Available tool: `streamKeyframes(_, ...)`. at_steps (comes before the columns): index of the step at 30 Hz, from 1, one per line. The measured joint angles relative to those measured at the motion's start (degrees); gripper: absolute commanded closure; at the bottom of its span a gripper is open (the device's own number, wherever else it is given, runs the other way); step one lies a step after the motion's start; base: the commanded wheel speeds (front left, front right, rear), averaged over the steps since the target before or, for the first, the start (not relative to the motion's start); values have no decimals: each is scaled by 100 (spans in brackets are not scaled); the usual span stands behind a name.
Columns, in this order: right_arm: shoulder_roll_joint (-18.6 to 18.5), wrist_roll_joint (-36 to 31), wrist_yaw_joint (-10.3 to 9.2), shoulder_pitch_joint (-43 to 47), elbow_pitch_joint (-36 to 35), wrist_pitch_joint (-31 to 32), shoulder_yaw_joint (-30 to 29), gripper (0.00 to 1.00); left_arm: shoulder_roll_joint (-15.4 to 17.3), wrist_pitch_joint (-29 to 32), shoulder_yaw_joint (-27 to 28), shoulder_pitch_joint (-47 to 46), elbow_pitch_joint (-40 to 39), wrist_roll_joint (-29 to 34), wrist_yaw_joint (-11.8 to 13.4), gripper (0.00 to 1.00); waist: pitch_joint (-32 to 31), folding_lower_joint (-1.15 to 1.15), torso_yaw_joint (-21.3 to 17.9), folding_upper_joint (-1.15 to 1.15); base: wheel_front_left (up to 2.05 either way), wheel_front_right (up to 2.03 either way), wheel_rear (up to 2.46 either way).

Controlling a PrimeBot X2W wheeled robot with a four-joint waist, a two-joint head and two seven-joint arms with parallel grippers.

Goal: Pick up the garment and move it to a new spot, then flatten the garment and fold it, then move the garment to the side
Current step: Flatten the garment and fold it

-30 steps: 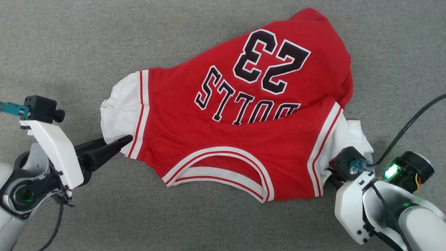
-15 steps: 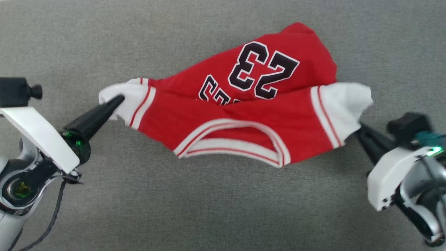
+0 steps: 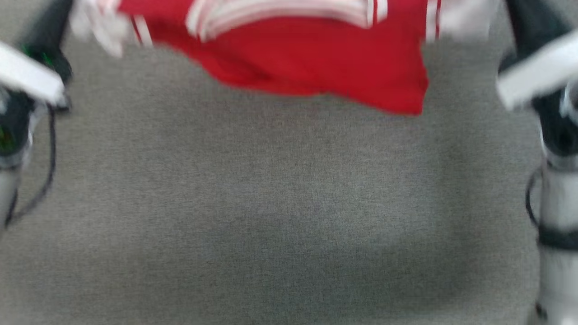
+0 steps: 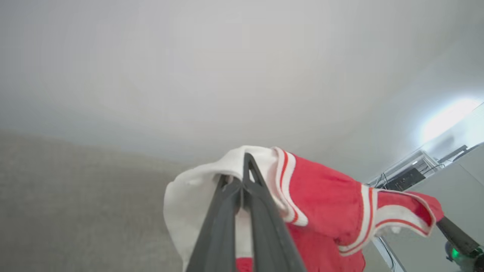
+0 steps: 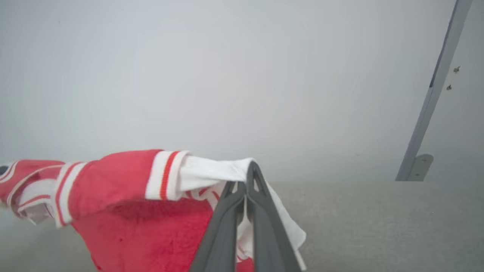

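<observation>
— Is the left gripper (image 4: 242,175) clenched, and the right gripper (image 5: 245,177) too?
— Yes, each one is clamped on a white sleeve (image 4: 189,196). The garment (image 3: 316,67) hangs between them, above the gray surface (image 3: 289,203).
— How far is the task?
— Picking up looks done. Placing at a new spot, flattening, folding and moving aside seem left.
— And the count?
— One surface, one garment, two sleeves, two grippers.
</observation>
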Motion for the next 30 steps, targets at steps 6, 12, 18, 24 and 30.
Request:
streamKeyframes(6, 487, -121, 1, -2323, 1558, -690, -417, 100, -311, -308, 58, -1766, 1350, 343, -1, 100, 431, 0, -69, 0, 0, 0, 0)
streamKeyframes(12, 578, -530, 1, -4167, 2832, -1823, -840, 100, -556, -614, 31, -3414, 1912, 552, -2, 100, 628, 0, -94, 0, 0, 0, 0)
streamKeyframes(18, 586, -754, 2, -4987, 3730, -2441, -1016, 100, -648, -740, 80, -4109, 1970, 232, -2, 100, 522, 0, -89, 0, 0, 0, 0)
streamKeyframes(24, 573, -611, 0, -4670, 4088, -2352, -671, 100, -439, 34, -435, -3372, 1536, -132, 2, 100, 453, 0, -101, 0, 0, 0, 0)
streamKeyframes(30, 345, 199, -1, -3272, 3522, -1564, -15, 100, -64, 436, -503, -1686, 594, -914, 2, 100, 305, 0, -62, 0, 0, 0, 0)
